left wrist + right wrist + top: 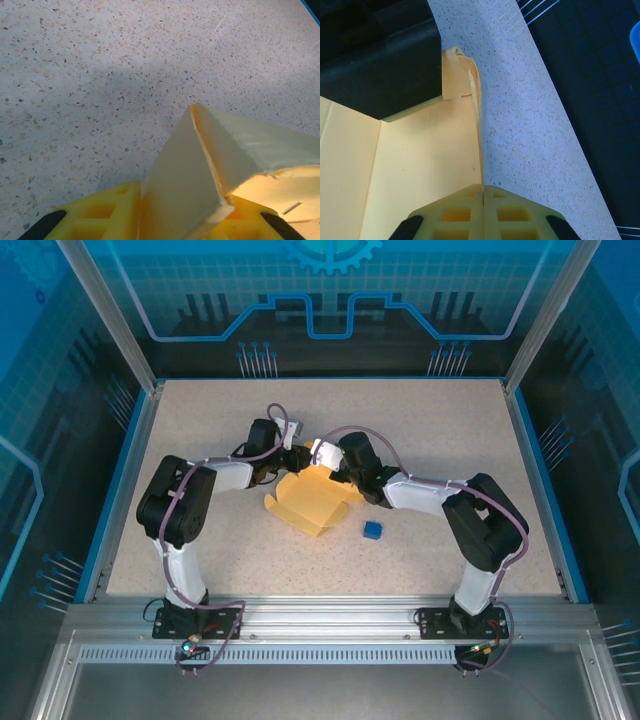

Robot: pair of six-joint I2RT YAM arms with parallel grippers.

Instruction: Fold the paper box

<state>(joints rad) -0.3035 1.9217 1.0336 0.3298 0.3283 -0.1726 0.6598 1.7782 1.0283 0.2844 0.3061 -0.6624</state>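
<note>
The left gripper is closing on a raised, doubled flap of the paper box. Its yellow fingers flank the flap on both sides, and the flap's corner points away from the wrist over the speckled table.

The right gripper is closed. The jaws meet along a thin seam, and the upright edge of a box wall runs straight into that seam. A flat inner panel lies to the left of this wall. Beyond it, the black housing of the left arm covers the far part of the sheet, beside a crumpled corner tab.

In the top view, both grippers meet close together at the far edge of the box. The box sits near the middle of the table, partly folded, with its near portion flat on the surface. A small blue cube rests on the table near the box's near-right side, not touching it
</note>
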